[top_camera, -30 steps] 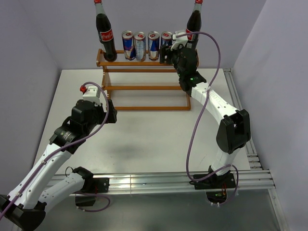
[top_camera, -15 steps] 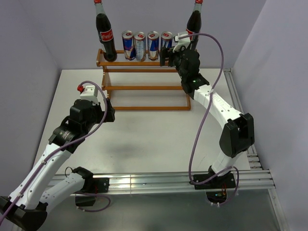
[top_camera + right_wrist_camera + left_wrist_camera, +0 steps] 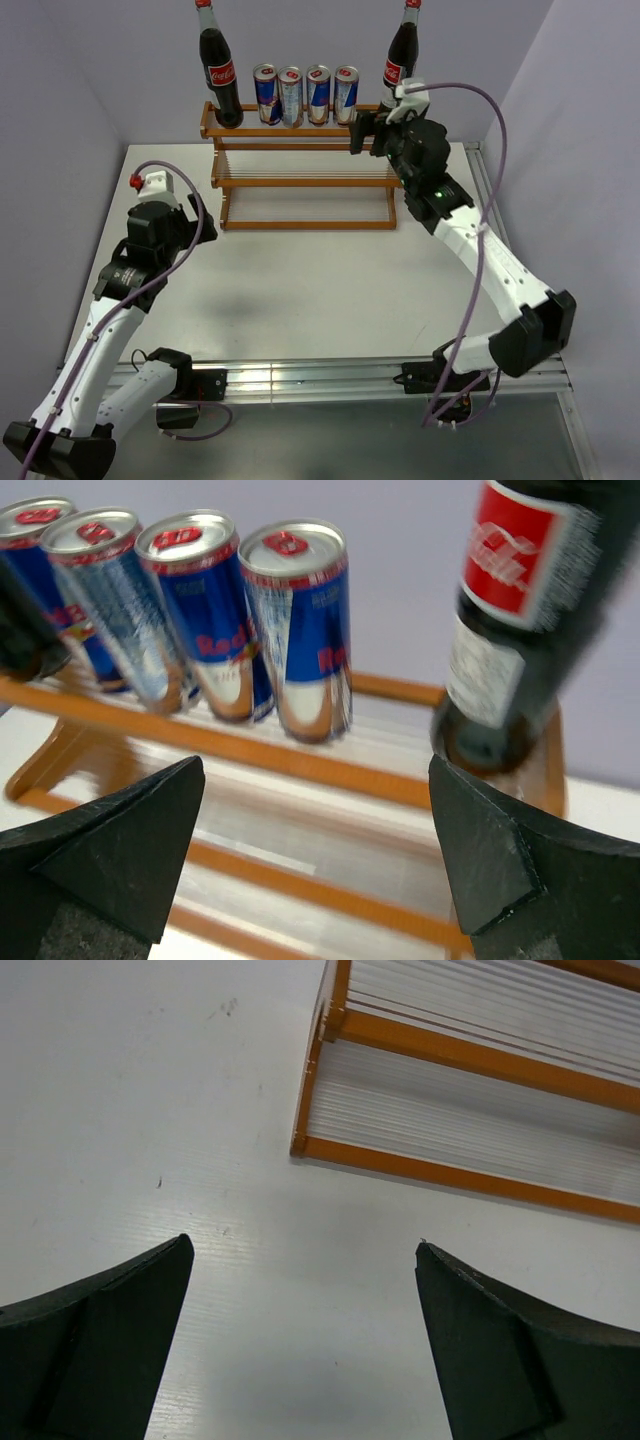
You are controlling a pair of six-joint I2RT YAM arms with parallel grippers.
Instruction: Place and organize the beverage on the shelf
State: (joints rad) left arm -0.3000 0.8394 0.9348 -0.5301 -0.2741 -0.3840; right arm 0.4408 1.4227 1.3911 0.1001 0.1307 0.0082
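Two cola bottles [image 3: 220, 75] flanking four Red Bull cans [image 3: 305, 95] on wooden shelf [image 3: 300, 182] top tier, left fingers [image 3: 90, 1350] spread empty above table [image 3: 150, 1110], right fingers [image 3: 500, 870] spread empty facing the cans.

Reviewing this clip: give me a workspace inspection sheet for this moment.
Surface: white table, faint marks.
Job's things: left cola bottle, four cans and right cola bottle stand in a row on the shelf top tier; lower tiers hold nothing.
Clutter: nothing seen.
Grippers: left gripper open, empty, over the table; right gripper open, empty, facing the top tier.
Cables: purple cables loop off both arms, clear of the drinks.
Surroundings: plain walls.
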